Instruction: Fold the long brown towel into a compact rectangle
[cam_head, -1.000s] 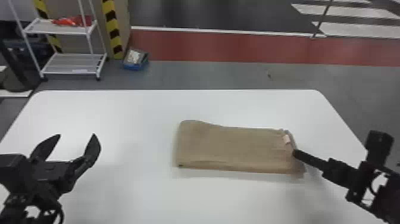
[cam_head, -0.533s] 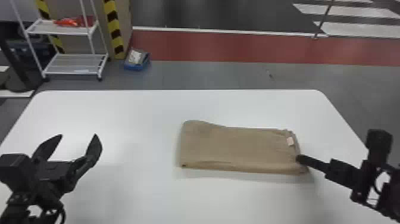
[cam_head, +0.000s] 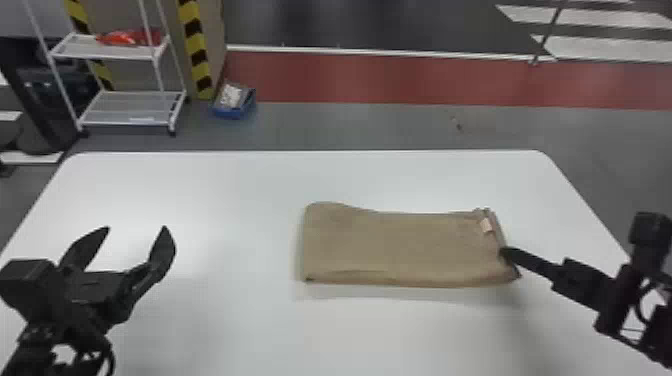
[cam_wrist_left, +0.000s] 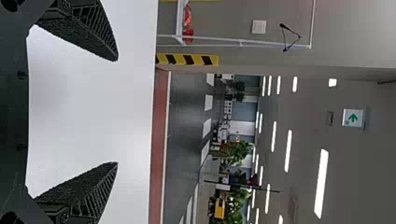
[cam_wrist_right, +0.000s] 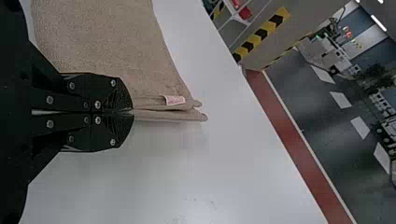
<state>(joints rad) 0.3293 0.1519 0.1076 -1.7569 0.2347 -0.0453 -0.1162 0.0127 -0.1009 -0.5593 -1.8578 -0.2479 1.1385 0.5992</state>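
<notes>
The brown towel (cam_head: 400, 247) lies folded flat as a long rectangle, right of the table's middle, its small pale label (cam_head: 486, 225) near the right end. At that right end is my right gripper (cam_head: 510, 257), its fingers together at the edge. The right wrist view has the right gripper (cam_wrist_right: 132, 112) shut on layers of the towel (cam_wrist_right: 107, 42), beside the label. My left gripper (cam_head: 135, 230) stands at the table's left, well apart from the towel, its fingers spread. In the left wrist view, nothing is between the fingers of the left gripper (cam_wrist_left: 116, 112).
The white table (cam_head: 220, 200) reaches under both arms. Beyond its far edge stand a white wire shelf (cam_head: 135, 105) and a blue bin (cam_head: 234, 102) on the floor.
My right gripper has moved slightly to the right, and the towel's right end has shifted slightly that way with it. The left arm has kept practically still.
</notes>
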